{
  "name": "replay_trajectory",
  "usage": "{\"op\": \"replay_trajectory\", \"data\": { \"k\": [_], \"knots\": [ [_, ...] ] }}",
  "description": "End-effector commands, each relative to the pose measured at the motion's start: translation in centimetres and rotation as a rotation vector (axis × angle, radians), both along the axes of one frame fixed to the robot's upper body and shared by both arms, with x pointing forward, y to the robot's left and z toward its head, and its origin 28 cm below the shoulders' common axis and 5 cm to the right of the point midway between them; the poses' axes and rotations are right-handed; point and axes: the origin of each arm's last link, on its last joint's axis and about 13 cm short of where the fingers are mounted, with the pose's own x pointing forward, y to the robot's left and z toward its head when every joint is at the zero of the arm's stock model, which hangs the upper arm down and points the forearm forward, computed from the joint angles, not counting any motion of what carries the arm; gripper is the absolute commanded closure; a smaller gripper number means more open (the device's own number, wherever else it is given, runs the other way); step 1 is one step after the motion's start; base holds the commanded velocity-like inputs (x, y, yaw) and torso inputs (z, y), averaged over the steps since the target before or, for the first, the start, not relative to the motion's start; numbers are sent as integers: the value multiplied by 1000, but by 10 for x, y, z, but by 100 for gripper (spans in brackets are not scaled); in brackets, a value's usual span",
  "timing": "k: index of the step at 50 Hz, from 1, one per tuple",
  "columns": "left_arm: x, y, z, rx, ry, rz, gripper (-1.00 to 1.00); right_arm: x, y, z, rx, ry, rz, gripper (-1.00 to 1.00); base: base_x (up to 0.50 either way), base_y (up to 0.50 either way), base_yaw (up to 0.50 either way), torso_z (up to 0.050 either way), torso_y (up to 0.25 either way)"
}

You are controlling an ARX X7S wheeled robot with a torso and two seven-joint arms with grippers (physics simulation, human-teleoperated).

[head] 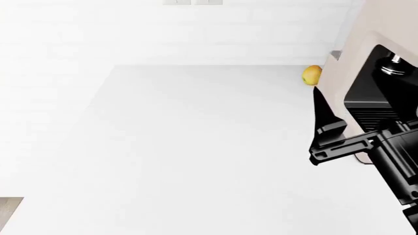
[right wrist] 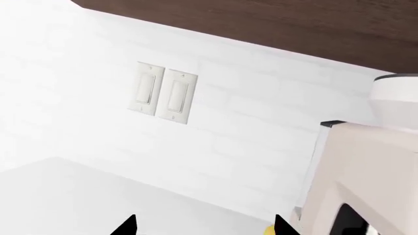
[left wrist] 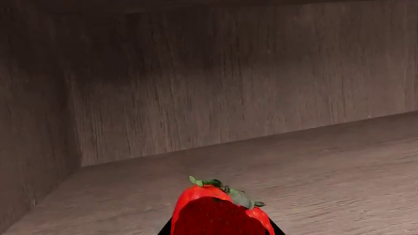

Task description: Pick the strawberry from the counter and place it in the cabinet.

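The strawberry (left wrist: 219,213), bright red with a green leafy cap, sits between the black fingertips (left wrist: 166,229) of my left gripper (left wrist: 222,232). The left gripper is shut on it and holds it inside the cabinet (left wrist: 196,88), low over the brown wooden shelf floor (left wrist: 313,161), near the back left corner. I cannot tell whether the berry touches the floor. My left gripper is out of the head view. My right gripper (head: 318,117) is open and empty above the white counter (head: 196,147), at its right side. Its spread tips frame the right wrist view (right wrist: 203,230).
A round yellow fruit (head: 312,75) lies at the counter's back right, next to a beige coffee machine (head: 356,73) just behind my right gripper. Two wall switches (right wrist: 163,93) sit on the white tiled wall, under a dark brown cabinet underside (right wrist: 294,24).
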Motion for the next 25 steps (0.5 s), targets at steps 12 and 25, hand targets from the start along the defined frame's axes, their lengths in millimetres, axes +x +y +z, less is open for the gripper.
{"op": "replay_trajectory", "data": {
  "k": [12,25],
  "knots": [
    [0,-5,1,20,-5,-2,100,-1,-1,-2,4,1,-2,-100,0,0,0,0,0],
    [3,-6,-2,24,2,-8,100,1,-1,-3,3,6,-3,-100,0,0,0,0,0]
  ]
}}
